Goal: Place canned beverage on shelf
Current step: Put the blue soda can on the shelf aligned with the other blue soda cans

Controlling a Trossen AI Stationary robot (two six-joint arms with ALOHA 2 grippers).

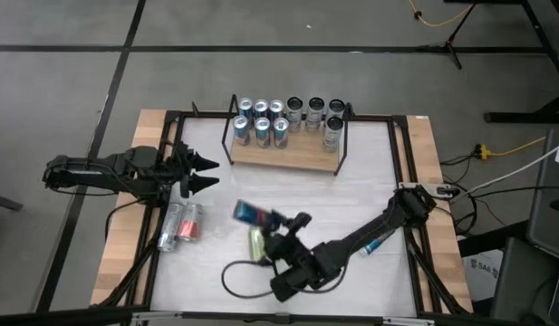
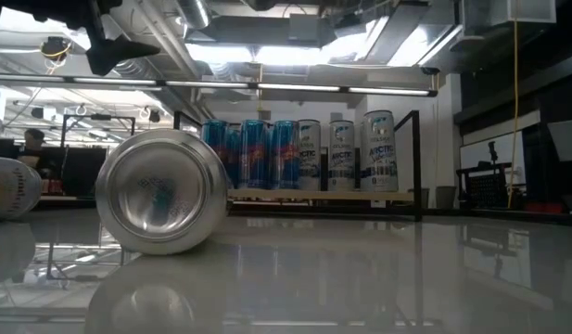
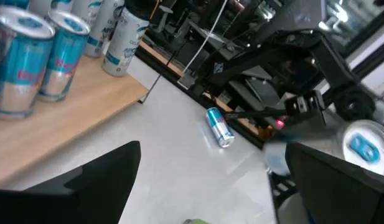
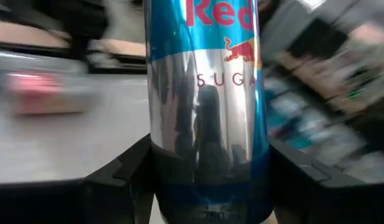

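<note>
A blue-and-silver beverage can (image 1: pixel 253 214) (image 4: pixel 204 106) is up off the white table, and my right gripper (image 1: pixel 281 226) (image 4: pixel 207 186) is shut on it near the table's middle. Its top end (image 3: pixel 364 146) also shows in the left wrist view. The shelf (image 1: pixel 284 154) (image 2: pixel 323 195), a light wooden board with black wire ends, stands at the far side. Several cans (image 1: pixel 261 122) (image 3: pixel 30 56) stand upright on it. My left gripper (image 1: pixel 203 174) (image 3: pixel 210 186) waits open at the left, touching nothing. My right gripper pinches the can's round wall near one end (image 4: pixel 204 180) between its two fingers (image 4: pixel 126 177), one on each side. The fingers come nearly level from the table's right. The can sticks out past them toward the left and is lifted clear of the table.
A green can (image 1: pixel 258 243) lies on the table just near of the held one. A can on its side (image 2: pixel 160 190) fills the low view's left. A red-and-silver can and a silver-grey can lie at the left. Beside my right arm lies a blue can (image 1: pixel 379 243) (image 3: pixel 220 126).
</note>
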